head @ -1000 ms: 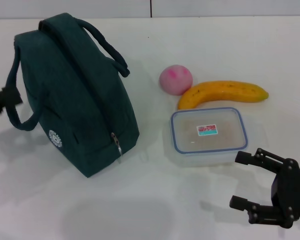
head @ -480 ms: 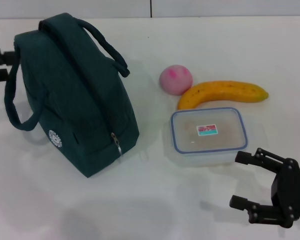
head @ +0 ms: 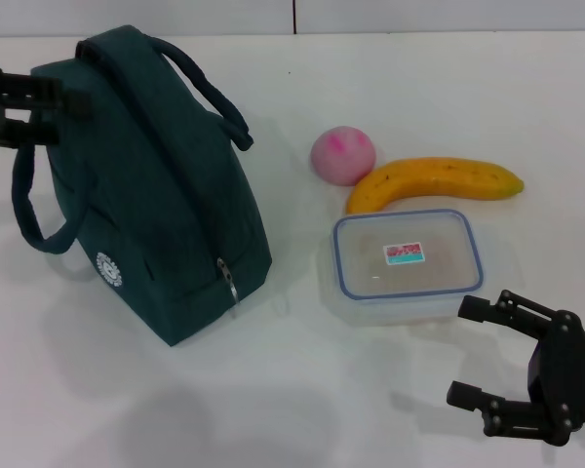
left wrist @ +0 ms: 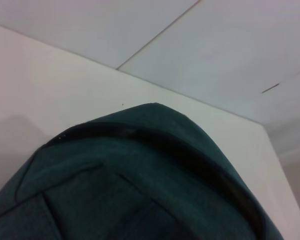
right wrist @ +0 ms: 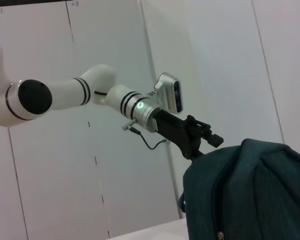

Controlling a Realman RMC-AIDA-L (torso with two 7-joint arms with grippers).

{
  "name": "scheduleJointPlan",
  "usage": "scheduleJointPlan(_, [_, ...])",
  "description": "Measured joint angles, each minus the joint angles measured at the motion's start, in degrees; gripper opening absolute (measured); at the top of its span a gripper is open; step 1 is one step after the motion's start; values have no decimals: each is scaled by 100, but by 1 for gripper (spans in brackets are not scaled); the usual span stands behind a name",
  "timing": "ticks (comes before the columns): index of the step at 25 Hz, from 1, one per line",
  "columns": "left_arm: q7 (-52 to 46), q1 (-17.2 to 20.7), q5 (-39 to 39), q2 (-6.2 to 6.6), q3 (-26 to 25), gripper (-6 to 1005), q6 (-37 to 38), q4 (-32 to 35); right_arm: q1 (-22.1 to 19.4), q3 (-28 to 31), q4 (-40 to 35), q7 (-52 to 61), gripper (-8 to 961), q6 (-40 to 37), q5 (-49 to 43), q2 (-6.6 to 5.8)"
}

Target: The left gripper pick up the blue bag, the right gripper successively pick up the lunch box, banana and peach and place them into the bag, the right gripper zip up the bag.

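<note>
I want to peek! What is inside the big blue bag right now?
You cannot see inside: the blue bag looks unzipped but not spread open. The lunch box, banana and peach all lie outside on the table, beside it.

right gripper (head: 466,353) wrist cut off by frame edge, blue bag (left wrist: 140,190) base fully in frame

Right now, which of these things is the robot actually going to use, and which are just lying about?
Part of the job:
- blue bag, standing unzipped
- lunch box
- banana
- peach
- left tool, open, at the bag's top far end
- right tool, open, near the lunch box

Just lying about:
- nothing; only the white table underneath
</note>
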Motion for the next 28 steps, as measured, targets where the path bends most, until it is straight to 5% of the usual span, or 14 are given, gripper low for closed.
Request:
scheduleJointPlan(13, [81,-341,799,-134,202,816,-71,3,3,12,5,-3,862,12,0,0])
scheduleJointPlan(18, [540,-305,790,-282,286,720,-188,290,-9,11,4,-3,861,11,0,0])
scheduleJointPlan(28, [593,-376,744,-232,304,412,-187,285,-10,11,70,-3,860,25,54,0])
